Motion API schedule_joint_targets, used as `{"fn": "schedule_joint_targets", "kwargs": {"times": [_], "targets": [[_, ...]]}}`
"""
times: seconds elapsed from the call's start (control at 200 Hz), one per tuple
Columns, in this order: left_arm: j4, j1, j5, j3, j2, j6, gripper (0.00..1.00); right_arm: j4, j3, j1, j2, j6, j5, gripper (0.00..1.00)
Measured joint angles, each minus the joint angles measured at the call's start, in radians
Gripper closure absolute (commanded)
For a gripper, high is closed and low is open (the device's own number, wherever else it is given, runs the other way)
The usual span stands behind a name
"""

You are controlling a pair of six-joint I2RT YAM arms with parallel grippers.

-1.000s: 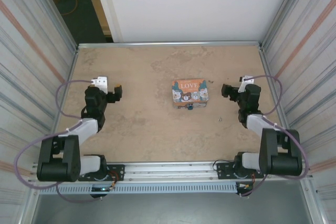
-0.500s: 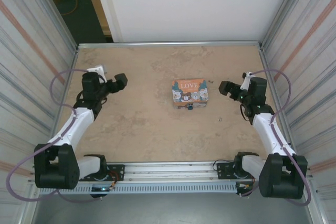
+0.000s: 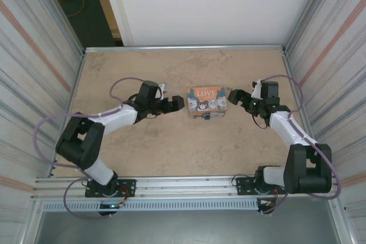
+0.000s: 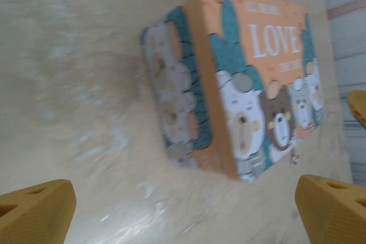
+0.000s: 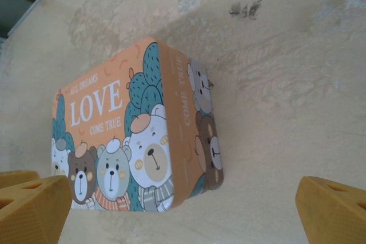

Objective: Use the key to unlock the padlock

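**A:** Which step are we in?

**B:** Approach. The left claw (image 3: pixel 175 103) is spread wide and empty, just off the left end of the orange rectangular "LOVE" tin box with cartoon bears (image 3: pixel 206 98). The right claw (image 3: pixel 234 96) is also wide and empty, just off the tin's right end.

**A:** Padlock?

**B:** The tiny dark blue-grey metal padlock (image 3: pixel 207 116) sits at the middle of the tin's near side, hanging on the clasp. I'd judge it not yet unlocked, but it's too small to confirm.

**A:** Key?

**B:** Not identified. There's a small pale speck (image 3: pixel 239 131) on the bench, near-right of the tin and apart from it. It could be the key, can't tell.

**A:** Next move?

**B:** My read is both claws close in on the tin itself, at its left and right ends. The key would still mean a flat, small pickup and then fine alignment to the keyhole. Right now both claws face the tin's ends, not the lock.

**A:** Any differences between views?

**B:** Overhead gives the layout: arms, padlock, speck. The left wrist view is blurred. It shows the tin's left end panel, yellow-orange fingertips (image 4: pixel 34 212) and a tiny silvery bit (image 4: pixel 294 158) at the tin's near edge, possibly lock hardware. The right wrist view is sharper and shows the right end panel and lid print, with the tin's near side turned away.
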Motion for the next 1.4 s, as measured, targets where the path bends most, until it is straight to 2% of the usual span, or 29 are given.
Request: {"fn": "schedule_joint_targets", "kwargs": {"times": [0.311, 0.536, 0.762, 0.997, 1.403], "targets": [[0.029, -0.063, 0.079, 0.205, 0.212, -0.044, 0.01, 0.018, 0.069, 0.055, 0.154, 0.027, -0.016, 0.01], [0.029, -0.077, 0.114, 0.261, 0.282, -0.058, 0.01, 0.037, 0.105, 0.104, 0.233, 0.028, -0.027, 0.01], [0.025, -0.077, 0.122, 0.269, 0.294, -0.071, 0.01, 0.045, 0.123, 0.144, 0.272, 0.038, -0.083, 0.1], [0.017, -0.06, 0.113, 0.27, 0.294, -0.074, 0.01, 0.043, 0.124, 0.177, 0.273, 0.054, -0.086, 0.12], [0.015, 0.037, 0.066, 0.196, 0.226, -0.073, 0.01, 0.049, 0.124, 0.389, 0.27, 0.128, -0.037, 0.12]]}}
